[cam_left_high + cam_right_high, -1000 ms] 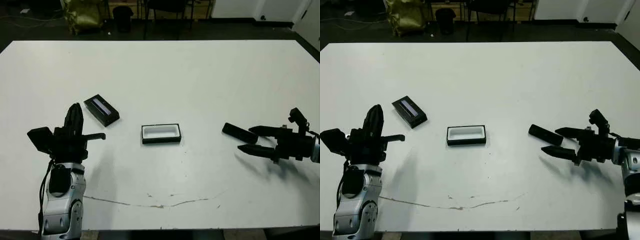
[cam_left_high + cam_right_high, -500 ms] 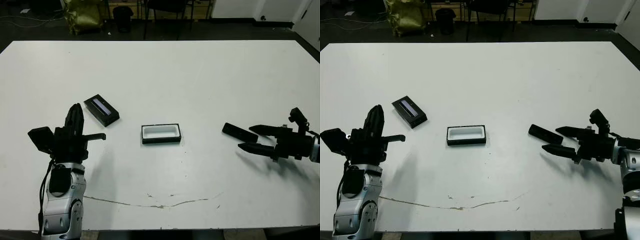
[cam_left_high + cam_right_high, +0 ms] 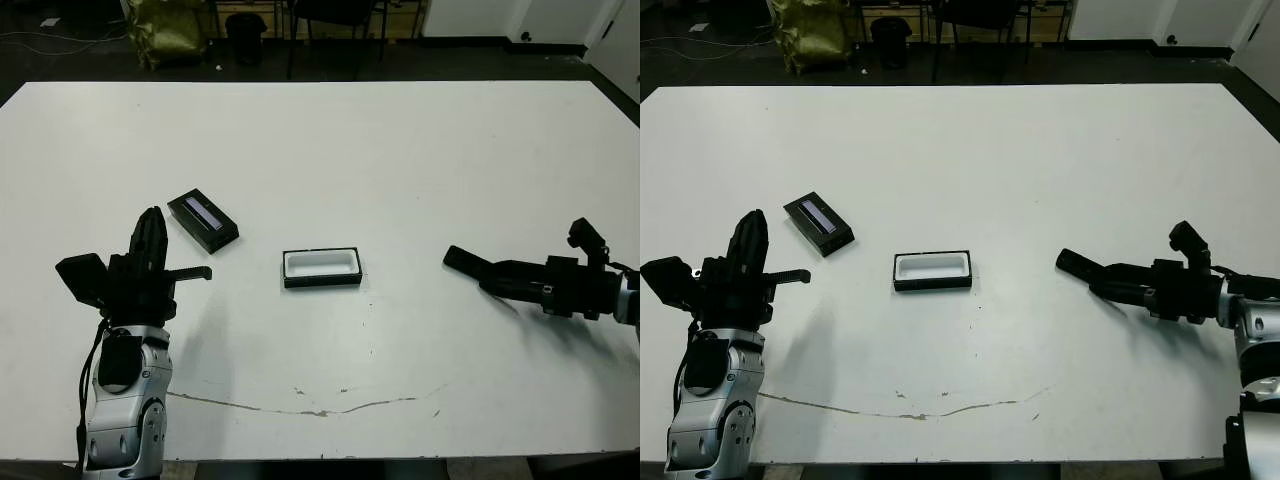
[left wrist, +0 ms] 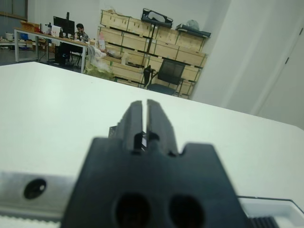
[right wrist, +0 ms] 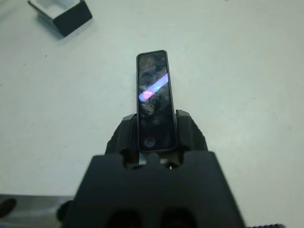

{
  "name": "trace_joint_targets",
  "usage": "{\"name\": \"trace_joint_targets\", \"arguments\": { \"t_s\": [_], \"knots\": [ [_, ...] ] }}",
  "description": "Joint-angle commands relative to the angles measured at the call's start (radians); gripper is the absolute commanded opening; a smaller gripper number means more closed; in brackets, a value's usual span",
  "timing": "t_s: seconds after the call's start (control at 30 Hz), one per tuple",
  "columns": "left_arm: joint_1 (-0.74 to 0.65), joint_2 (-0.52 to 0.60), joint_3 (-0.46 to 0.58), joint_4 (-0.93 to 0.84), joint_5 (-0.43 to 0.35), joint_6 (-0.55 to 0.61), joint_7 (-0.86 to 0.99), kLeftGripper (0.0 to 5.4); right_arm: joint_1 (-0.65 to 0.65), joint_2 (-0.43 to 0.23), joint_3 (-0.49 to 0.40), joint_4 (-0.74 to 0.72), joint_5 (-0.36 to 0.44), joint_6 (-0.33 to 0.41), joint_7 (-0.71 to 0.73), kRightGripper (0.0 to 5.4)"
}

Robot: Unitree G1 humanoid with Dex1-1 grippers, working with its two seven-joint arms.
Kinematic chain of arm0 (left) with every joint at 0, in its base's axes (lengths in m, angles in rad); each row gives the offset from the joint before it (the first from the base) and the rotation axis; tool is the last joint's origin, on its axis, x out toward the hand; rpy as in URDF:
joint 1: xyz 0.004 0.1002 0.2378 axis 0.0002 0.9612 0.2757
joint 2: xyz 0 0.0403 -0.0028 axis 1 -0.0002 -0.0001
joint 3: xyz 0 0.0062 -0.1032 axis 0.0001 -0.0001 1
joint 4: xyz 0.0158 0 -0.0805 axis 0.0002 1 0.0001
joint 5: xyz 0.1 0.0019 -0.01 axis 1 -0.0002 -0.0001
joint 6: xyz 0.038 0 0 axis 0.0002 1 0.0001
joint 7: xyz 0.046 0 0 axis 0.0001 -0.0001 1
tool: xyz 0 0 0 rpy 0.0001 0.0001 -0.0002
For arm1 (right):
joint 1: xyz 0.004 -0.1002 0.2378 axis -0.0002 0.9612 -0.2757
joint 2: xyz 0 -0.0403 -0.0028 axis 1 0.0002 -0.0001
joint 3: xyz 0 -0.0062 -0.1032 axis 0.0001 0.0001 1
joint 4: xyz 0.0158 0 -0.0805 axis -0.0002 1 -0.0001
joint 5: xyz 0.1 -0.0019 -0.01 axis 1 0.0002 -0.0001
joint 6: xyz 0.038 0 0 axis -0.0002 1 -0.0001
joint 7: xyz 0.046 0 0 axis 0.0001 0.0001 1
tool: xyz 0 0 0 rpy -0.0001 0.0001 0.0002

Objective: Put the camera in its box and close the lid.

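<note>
The camera (image 5: 153,95) is a slim glossy black bar with a bluish glint, at the table's right (image 3: 462,260). My right gripper (image 3: 495,277) is shut on its near end, fingers (image 5: 124,130) pressed on both long sides. I cannot tell whether it is off the table. The box (image 3: 322,282), a black tray with a white inside, sits open mid-table, well left of the camera, and shows in the right wrist view (image 5: 66,16). The lid (image 3: 203,220), black with a pale strip, lies left of the box. My left gripper (image 3: 150,225) stands shut and empty, upright, near the lid.
A thin dark crack line (image 3: 300,408) runs along the table's front. Beyond the far edge stand chairs and a yellow bag (image 3: 165,30). In the left wrist view, stacked wooden crates (image 4: 142,42) and a seated person (image 4: 80,29) are far behind the table.
My right gripper's fingers, spread apart beside the camera's near end before, have moved forward and shut on it. The left arm, box and lid have not moved.
</note>
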Motion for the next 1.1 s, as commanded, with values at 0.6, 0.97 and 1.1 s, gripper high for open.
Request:
{"name": "trace_joint_targets", "arguments": {
  "t_s": [0.6,0.97,1.1],
  "knots": [
    [0.018,0.005,0.0,0.009,0.006,0.012,0.011,0.0,0.062,-0.002,-0.021,-0.102,0.006,-0.044,-0.113,0.55],
    [0.022,0.004,-0.002,0.007,0.011,0.016,0.014,0.0,-0.131,0.045,-0.057,-0.224,0.132,0.096,-0.023,0.54],
    [0.025,0.002,-0.004,-0.001,0.009,0.022,0.018,0.0,-0.211,0.077,-0.017,-0.239,0.119,0.136,-0.005,0.54]
  ]
}}
